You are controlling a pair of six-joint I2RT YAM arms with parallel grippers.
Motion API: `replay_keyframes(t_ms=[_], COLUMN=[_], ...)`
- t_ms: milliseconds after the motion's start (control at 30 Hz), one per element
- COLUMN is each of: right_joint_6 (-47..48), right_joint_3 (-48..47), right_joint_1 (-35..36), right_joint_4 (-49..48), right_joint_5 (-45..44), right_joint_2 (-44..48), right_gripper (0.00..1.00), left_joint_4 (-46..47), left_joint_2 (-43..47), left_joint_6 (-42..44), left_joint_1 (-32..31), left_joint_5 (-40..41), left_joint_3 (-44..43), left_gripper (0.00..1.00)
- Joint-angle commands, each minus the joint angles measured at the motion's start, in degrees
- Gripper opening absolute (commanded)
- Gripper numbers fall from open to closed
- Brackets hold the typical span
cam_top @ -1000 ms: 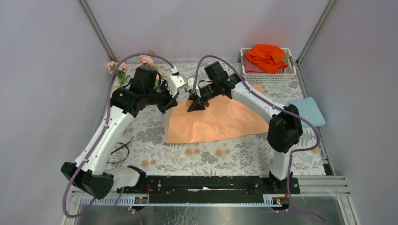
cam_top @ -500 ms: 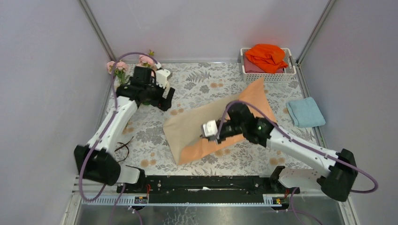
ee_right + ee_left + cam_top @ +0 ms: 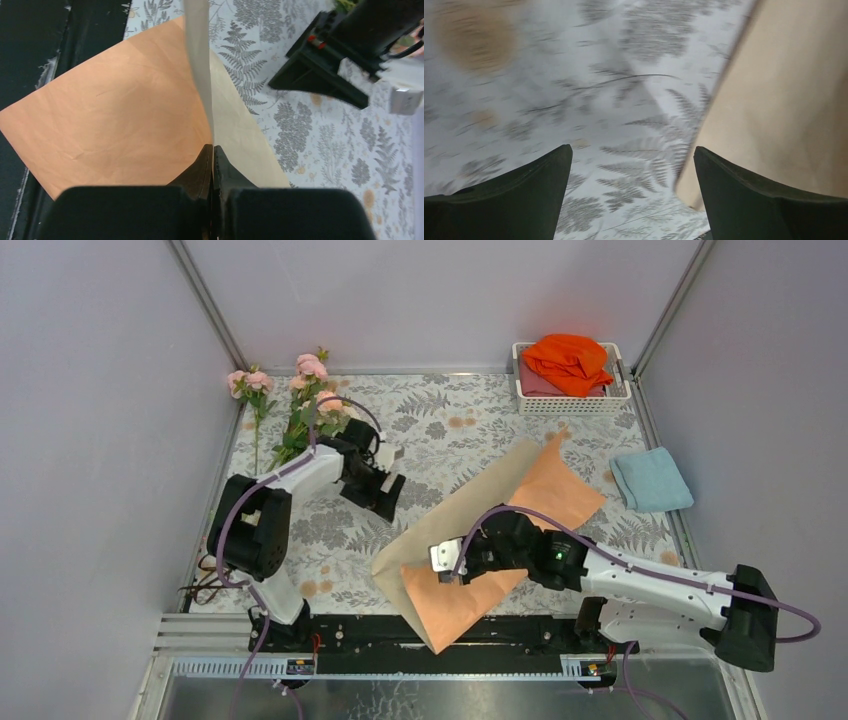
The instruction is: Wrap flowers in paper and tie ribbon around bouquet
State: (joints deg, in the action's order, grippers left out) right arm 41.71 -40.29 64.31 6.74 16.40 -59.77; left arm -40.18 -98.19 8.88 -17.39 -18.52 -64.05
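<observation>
carefully now, with my right gripper (image 3: 212,150) clamped on a folded edge of the paper (image 3: 115,125) and my left gripper (image 3: 632,149) spread wide and empty, i should drag it flat without creasing.

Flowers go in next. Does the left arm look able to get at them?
Probably yes: the left end effector is open and empty, and the flowers lie close behind it, unobstructed.

Plain pale lilac walls (image 3: 420,290) surround the evenly lit floral-print table (image 3: 450,415).
</observation>
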Motion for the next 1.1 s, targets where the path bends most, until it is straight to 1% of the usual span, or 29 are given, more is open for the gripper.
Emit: replay_keyframes(t_ms=[0, 133, 267, 433, 533, 633, 700, 833, 900, 967, 1000, 1067], right_joint_6=[1.7, 4.3, 7.0, 9.4, 11.3, 12.5, 13.7, 14.8, 14.5, 14.0, 13.5, 12.2], right_joint_3=[0.6, -0.8, -2.2, -4.7, -6.1, -8.4, -9.6, -12.4, -14.2, -16.7, -18.2, -22.0], right_joint_1=[0.5, 0.6, 0.5, 0.5, 0.3, 0.1, 0.0, -1.7, -3.0, -4.7, -5.7, -7.4], right_joint_4=[-4.3, -4.5, -3.5, -1.6, -1.1, 0.8, 1.1, -0.1, -1.8, -3.2, -3.9, -4.9], right_joint_5=[-4.9, -7.8, -9.3, -12.0, -13.6, -15.5, -18.0, -20.6, -21.7, -22.0, -21.8, -21.7], right_joint_2=[3.5, 4.6, 4.7, 4.6, 5.1, 5.2, 5.9, 6.4, 5.6, 4.3, 3.4, 1.3], right_gripper=[0.0, 0.0, 0.0, 0.0, 0.0, 0.0, 0.0, 0.0, 0.0, 0.0, 0.0, 0.0], left_joint_4=[1.1, 0.4, -0.8, -2.3, -3.8, -6.5, -7.6, -10.6, -10.7, -11.0, -12.2, -16.4], left_joint_2=[-0.6, -1.9, -5.2, -7.1, -6.8, -6.6, -6.0, -4.1, -0.5, 2.6, 3.9, 6.0], left_joint_6=[-0.1, -0.6, -1.1, 0.1, 1.1, 2.2, 1.9, 1.0, 3.9, 6.1, 8.2, 15.4], left_joint_1=[-5.0, -8.9, -11.1, -11.3, -11.2, -10.8, -8.2, -0.2, 2.4, 5.2, 6.8, 9.7], left_joint_5=[-10.0, -13.3, -15.5, -15.3, -15.6, -13.9, -12.9, -12.9, -11.3, -11.9, -13.4, -17.8], left_joint_3=[1.5, 1.4, 0.5, -1.5, -4.1, -7.7, -11.0, -17.9, -20.6, -23.9, -26.1, -30.4], left_gripper=[0.99, 0.99, 0.99, 0.99, 0.99, 0.99, 0.99, 0.99, 0.99, 0.99, 0.99, 0.98])
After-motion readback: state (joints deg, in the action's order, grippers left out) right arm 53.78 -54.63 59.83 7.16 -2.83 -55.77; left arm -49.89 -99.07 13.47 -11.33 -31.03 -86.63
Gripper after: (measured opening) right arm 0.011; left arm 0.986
